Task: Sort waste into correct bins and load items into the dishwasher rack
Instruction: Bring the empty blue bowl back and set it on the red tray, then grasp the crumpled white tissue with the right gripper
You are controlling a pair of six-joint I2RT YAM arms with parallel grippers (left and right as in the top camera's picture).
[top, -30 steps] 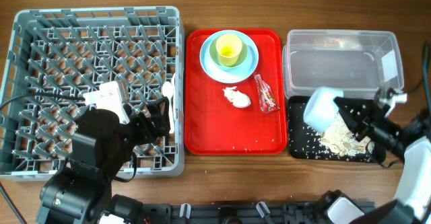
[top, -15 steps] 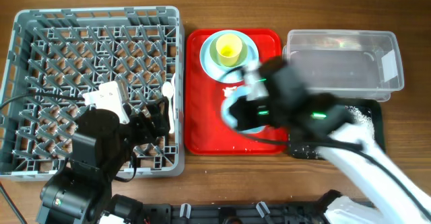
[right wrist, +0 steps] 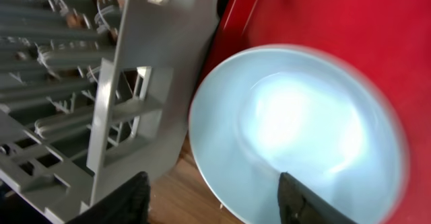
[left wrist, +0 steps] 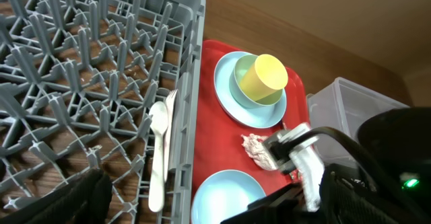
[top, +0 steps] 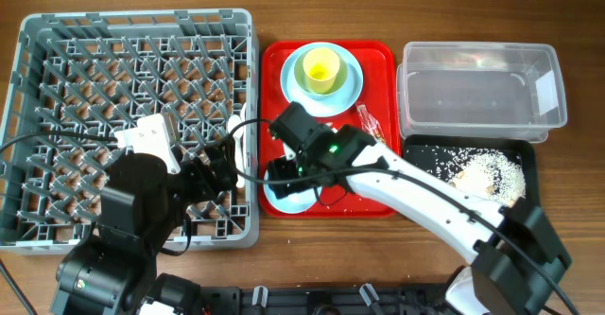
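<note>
**Wooden table with two arms: right gripper parted above the light-blue bowl**

Right gripper: the fingers stand well apart, one at each lower corner of the wrist view, and clasp nothing. The light-blue bowl lies directly beneath them, mouth up. One finger overlaps the bowl's rim in that view and the other is clear of it; whether either touches it cannot be told. Left gripper: spread wide and holding nothing, it hovers over the right side of the rack, just across the rack wall from the bowl.

Count: two bowls, one plate, one cup, one fork, one spoon, one napkin, one wrapper, one heap of crumbs, two bins, one rack, one red tray.

Containers:
- The grey rack, at the left, holds the white fork and spoon, which lie side by side along its right wall.
- The red tray, in the middle, carries the light-blue bowl at its near-left corner, close to the rack. The yellow cup stands in a green bowl on the plate at the tray's far edge. The crumpled napkin lies near the centre and the wrapper towards the right, partly hidden by the right arm.
- The black tray, at the near right, holds the pale crumbs.
- The clear tub stands just behind the black tray.
</note>
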